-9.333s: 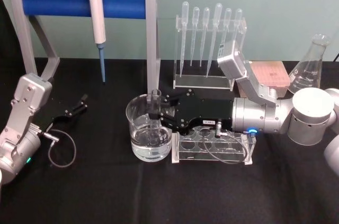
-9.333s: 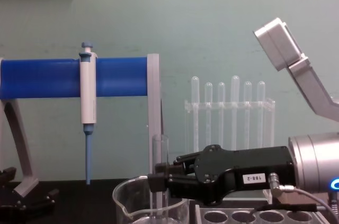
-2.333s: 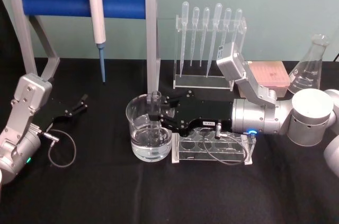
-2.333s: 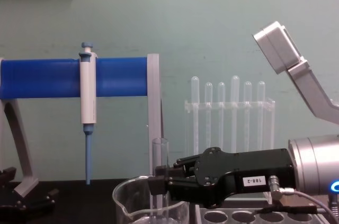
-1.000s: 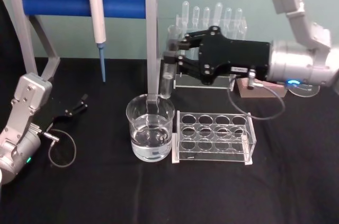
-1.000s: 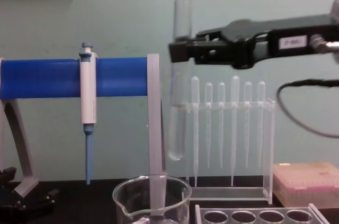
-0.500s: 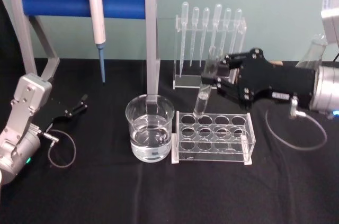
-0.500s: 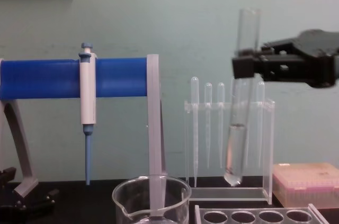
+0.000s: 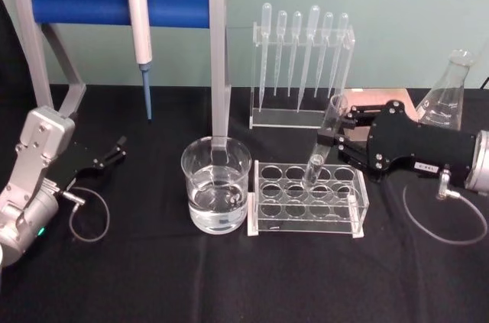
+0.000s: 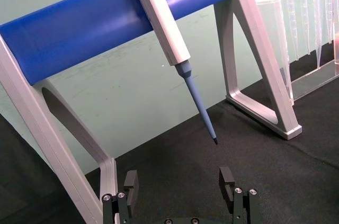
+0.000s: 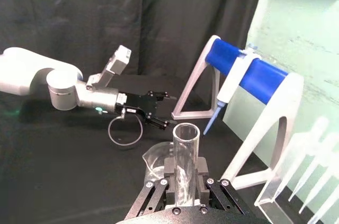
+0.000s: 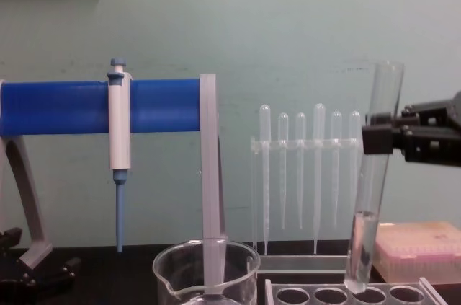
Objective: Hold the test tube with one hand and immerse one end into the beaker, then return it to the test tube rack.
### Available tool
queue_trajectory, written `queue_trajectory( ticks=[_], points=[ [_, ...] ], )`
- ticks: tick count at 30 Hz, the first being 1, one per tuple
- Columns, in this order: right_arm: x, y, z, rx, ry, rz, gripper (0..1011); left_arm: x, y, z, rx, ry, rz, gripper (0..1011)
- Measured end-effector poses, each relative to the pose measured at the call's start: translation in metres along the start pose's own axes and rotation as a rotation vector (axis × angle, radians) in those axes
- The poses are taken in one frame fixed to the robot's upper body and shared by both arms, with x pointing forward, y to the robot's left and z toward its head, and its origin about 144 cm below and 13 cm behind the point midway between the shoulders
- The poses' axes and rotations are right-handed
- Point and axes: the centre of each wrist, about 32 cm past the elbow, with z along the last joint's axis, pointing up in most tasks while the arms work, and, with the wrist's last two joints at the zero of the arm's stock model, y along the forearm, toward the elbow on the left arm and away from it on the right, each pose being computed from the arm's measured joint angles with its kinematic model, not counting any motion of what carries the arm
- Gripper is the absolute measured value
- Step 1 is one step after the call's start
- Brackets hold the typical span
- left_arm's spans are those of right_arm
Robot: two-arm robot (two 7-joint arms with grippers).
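One test tube (image 9: 324,140) clamped in the right claw (image 9: 330,140) above the rack (image 9: 306,216).

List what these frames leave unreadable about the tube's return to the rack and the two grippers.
- Test tube bottom: in the head view the clear rack blurs whether it has entered a hole; in the chest view it hangs at the rim.
- Right gripper: the chest view's edge cuts off its body.
- Left gripper: the left wrist view's lower edge hides its base; its fingers stand apart.
- Beaker: its base is cut off in the chest view.
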Motion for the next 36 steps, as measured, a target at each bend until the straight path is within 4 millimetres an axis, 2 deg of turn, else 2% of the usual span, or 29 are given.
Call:
queue_trajectory(
  ticks=[17,36],
  points=[
    [-0.002,0.012,-0.023,-0.002,0.011,-0.019,238,0.0,0.0,0.0,0.0,0.0,0.0,1000],
    [-0.004,0.016,-0.055,-0.008,0.075,-0.046,237,0.0,0.0,0.0,0.0,0.0,0.0,1000]
  ],
)
